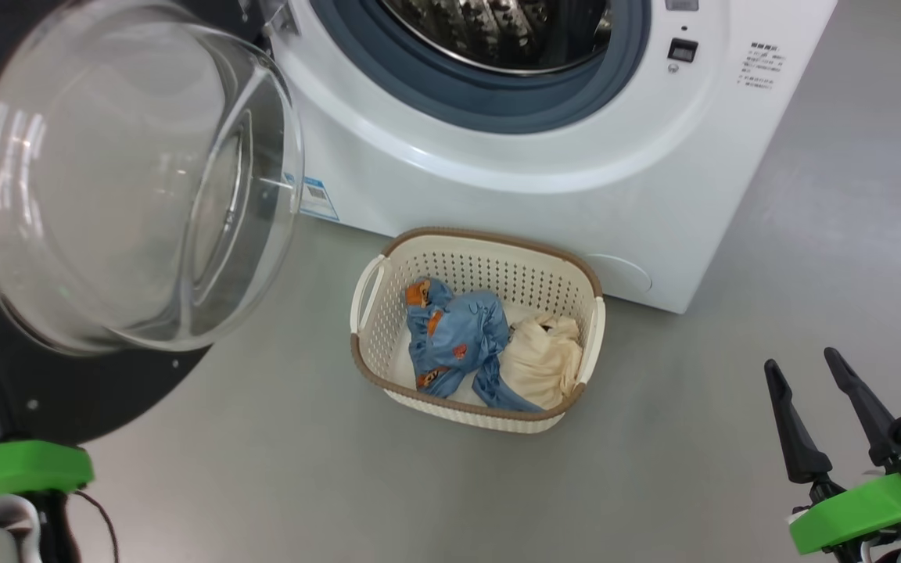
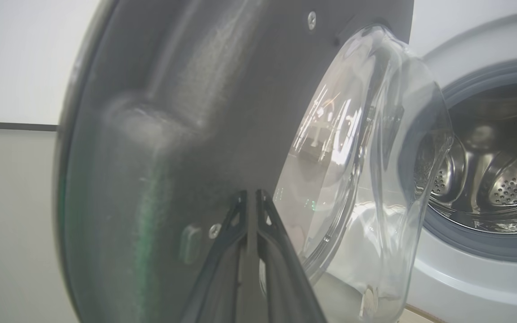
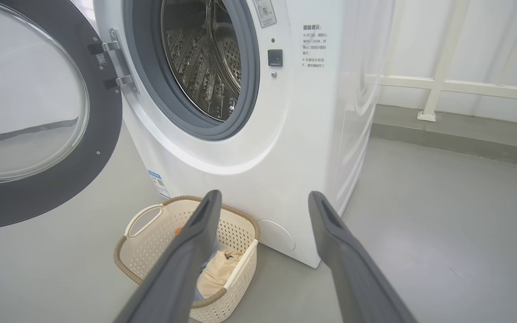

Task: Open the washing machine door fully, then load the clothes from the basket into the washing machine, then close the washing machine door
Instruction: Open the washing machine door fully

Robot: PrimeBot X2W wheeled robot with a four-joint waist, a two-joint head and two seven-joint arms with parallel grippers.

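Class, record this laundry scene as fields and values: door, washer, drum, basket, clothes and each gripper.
door: swung open, at the left of the head view
washer: white front-loader, opening uncovered
drum: no clothes in the part that shows
basket: on the floor, in front of the washer
clothes: blue garment and cream garment, both in the basket
left gripper: fingers shut, at the door's dark inner face
right gripper: fingers open, empty, to the right of the basket
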